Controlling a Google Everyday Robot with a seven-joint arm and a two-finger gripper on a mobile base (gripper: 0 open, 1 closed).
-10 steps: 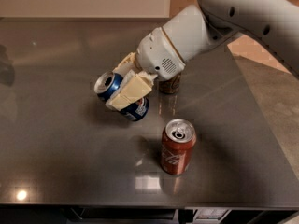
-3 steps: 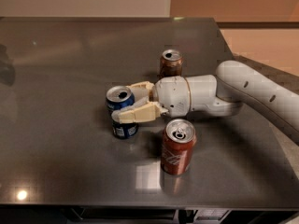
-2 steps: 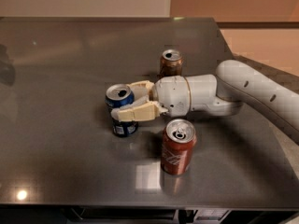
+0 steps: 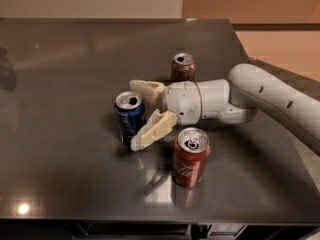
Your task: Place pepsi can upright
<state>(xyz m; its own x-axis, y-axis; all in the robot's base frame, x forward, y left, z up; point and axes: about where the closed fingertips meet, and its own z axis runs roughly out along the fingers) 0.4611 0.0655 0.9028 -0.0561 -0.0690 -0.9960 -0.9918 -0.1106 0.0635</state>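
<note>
Camera view: pepsi can (image 4: 129, 118) stands upright, top up, inside the wide-spread gripper (image 4: 134, 114).

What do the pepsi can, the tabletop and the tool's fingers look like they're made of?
Pepsi can: thin painted metal, likely aluminium, judging by the bare silver lid with its pull-tab opening.
Tabletop: dark, smooth and semi-gloss, maybe metal or laminate. It shows bright light reflections.
Tool, straddling the upright can with its jaws open: the fingers look like matte cream plastic or rubber, with no shine.

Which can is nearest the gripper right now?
The blue aluminium pepsi can, upright inside the open gripper; the red can and brown-gold can stand outside it.
</note>
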